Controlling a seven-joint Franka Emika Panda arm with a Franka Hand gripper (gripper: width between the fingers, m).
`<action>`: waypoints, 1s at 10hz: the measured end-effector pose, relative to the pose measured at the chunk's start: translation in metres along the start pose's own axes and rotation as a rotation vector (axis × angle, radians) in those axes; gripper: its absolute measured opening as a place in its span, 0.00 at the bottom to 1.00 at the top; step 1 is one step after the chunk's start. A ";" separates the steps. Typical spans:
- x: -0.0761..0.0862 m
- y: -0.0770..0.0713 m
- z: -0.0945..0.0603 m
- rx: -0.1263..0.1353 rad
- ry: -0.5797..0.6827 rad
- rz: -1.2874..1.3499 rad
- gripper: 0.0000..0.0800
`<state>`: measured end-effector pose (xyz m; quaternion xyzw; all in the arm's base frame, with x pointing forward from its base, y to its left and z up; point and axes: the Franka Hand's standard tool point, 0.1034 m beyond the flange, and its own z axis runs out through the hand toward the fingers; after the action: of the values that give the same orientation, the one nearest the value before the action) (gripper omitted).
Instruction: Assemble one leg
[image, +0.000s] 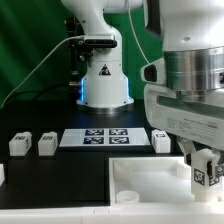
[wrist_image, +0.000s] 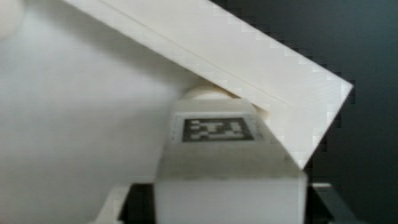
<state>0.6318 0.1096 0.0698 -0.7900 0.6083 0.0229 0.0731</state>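
My gripper (image: 206, 170) is at the exterior view's right, shut on a leg (image: 207, 175), a small white block with a marker tag. It holds the leg upright over the right corner of the large flat white square piece (image: 145, 185). In the wrist view the leg (wrist_image: 219, 150) sits between the dark fingers (wrist_image: 143, 205). Its far end meets the corner (wrist_image: 267, 85) of the square piece. I cannot tell whether it sits in a socket. Three more legs lie on the table: two at the left (image: 19, 144) (image: 47, 144) and one (image: 161, 141) right of the marker board.
The marker board (image: 105, 138) lies flat in the middle of the black table. The robot's base (image: 103, 85) stands behind it, with cables to its left. A white piece (image: 2, 173) shows at the left edge.
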 end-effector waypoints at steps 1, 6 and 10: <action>-0.002 0.001 0.000 0.023 -0.013 0.141 0.37; -0.007 0.003 0.001 0.110 -0.058 0.563 0.38; -0.016 0.008 0.002 0.046 -0.057 0.332 0.78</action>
<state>0.6203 0.1228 0.0688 -0.6758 0.7285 0.0433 0.1035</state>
